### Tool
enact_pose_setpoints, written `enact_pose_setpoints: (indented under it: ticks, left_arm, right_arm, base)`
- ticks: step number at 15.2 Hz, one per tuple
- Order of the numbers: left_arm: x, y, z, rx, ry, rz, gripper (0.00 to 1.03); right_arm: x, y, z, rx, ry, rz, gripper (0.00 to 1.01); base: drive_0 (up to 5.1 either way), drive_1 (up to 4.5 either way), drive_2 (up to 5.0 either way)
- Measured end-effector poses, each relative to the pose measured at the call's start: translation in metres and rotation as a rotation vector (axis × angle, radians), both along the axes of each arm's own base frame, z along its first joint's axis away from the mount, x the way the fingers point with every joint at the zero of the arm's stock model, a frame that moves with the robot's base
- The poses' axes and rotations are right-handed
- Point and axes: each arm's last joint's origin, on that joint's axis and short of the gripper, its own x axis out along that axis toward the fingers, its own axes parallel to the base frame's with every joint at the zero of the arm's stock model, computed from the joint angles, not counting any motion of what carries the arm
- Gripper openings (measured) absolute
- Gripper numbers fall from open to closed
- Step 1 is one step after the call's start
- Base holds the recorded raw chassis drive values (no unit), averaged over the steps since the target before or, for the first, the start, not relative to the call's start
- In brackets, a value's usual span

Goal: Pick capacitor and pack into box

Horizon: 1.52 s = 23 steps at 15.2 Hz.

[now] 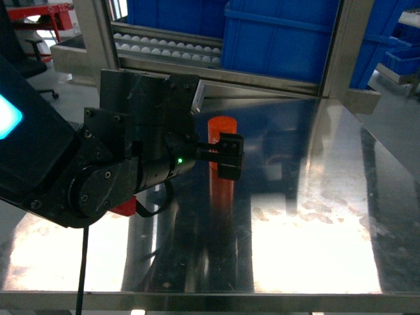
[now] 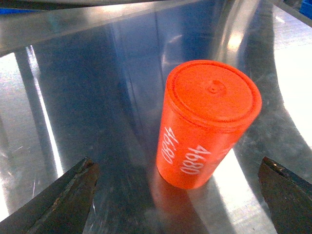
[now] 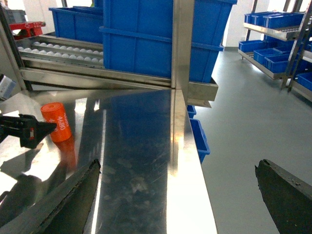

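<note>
An orange cylindrical capacitor (image 1: pixel 221 130) marked 4680 stands upright on the steel table (image 1: pixel 315 216). My left gripper (image 1: pixel 231 157) is open, its dark fingers just in front of the capacitor. In the left wrist view the capacitor (image 2: pixel 207 124) stands ahead of the left gripper (image 2: pixel 176 163), between the lines of the two wide-apart fingertips, untouched. The right wrist view shows the capacitor (image 3: pixel 56 122) far left beside the left gripper (image 3: pixel 29 131). My right gripper (image 3: pixel 178 165) is open and holds nothing, over the table's right edge. The box is out of view.
Big blue bins (image 1: pixel 282 33) and a roller conveyor (image 1: pixel 164 47) stand behind the table, with a steel post (image 1: pixel 341 46) at the back right. The table's right edge (image 3: pixel 192 161) drops to grey floor. Shelves of blue bins (image 3: pixel 273 29) stand farther right.
</note>
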Motion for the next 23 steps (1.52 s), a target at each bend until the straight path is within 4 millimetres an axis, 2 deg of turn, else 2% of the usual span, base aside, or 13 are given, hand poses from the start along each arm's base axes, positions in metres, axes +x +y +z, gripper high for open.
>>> enact_pose_setpoints:
  ticks: [3, 9, 13, 14, 15, 17, 18, 19, 21, 23]
  left_arm:
    - [0.022, -0.009, -0.016, -0.003, 0.034, -0.001, 0.98]
    - [0.054, -0.025, -0.029, -0.007, 0.02, 0.038, 0.98]
    - [0.056, -0.024, -0.029, 0.002, 0.042, 0.06, 0.54]
    - [0.055, -0.023, -0.028, 0.012, 0.043, 0.079, 0.45]
    - [0.052, -0.021, -0.025, 0.026, 0.052, 0.103, 0.44]
    - [0.038, -0.009, -0.004, 0.036, 0.001, 0.153, 0.44]
    - [0.016, 0.014, 0.043, 0.021, -0.138, 0.204, 0.44]
    - [-0.029, 0.049, 0.099, -0.044, -0.307, 0.281, 0.44]
    - [-0.061, 0.072, 0.108, -0.059, -0.32, 0.343, 0.44]
    - [-0.076, 0.081, 0.108, -0.065, -0.31, 0.374, 0.44]
  right_arm:
    - [0.0, 0.0, 0.0, 0.0, 0.0, 0.0, 0.98]
    - [0.0, 0.0, 0.0, 0.0, 0.0, 0.0, 0.98]
    - [0.0, 0.0, 0.0, 0.0, 0.0, 0.0, 0.98]
    - [0.0, 0.0, 0.0, 0.0, 0.0, 0.0, 0.98]
    - [0.0, 0.0, 0.0, 0.0, 0.0, 0.0, 0.98]
    - [0.0, 0.0, 0.0, 0.0, 0.0, 0.0, 0.98]
    - [0.0, 0.0, 0.0, 0.0, 0.0, 0.0, 0.98]
    - [0.0, 0.0, 0.0, 0.0, 0.0, 0.0, 0.98]
    - [0.0, 0.0, 0.0, 0.0, 0.0, 0.0, 0.98]
    - [0.0, 0.0, 0.0, 0.0, 0.0, 0.0, 0.98]
  base:
    - [0.0, 0.0, 0.0]
    - [0.0, 0.0, 0.0]
    - [0.0, 0.0, 0.0]
    - [0.0, 0.0, 0.0]
    - [0.0, 0.0, 0.0]
    - [0.0, 0.0, 0.0]
    - [0.0, 0.0, 0.0]
    - [0.0, 0.0, 0.0]
    - [0.0, 0.0, 0.0]
    - [0.0, 0.0, 0.0]
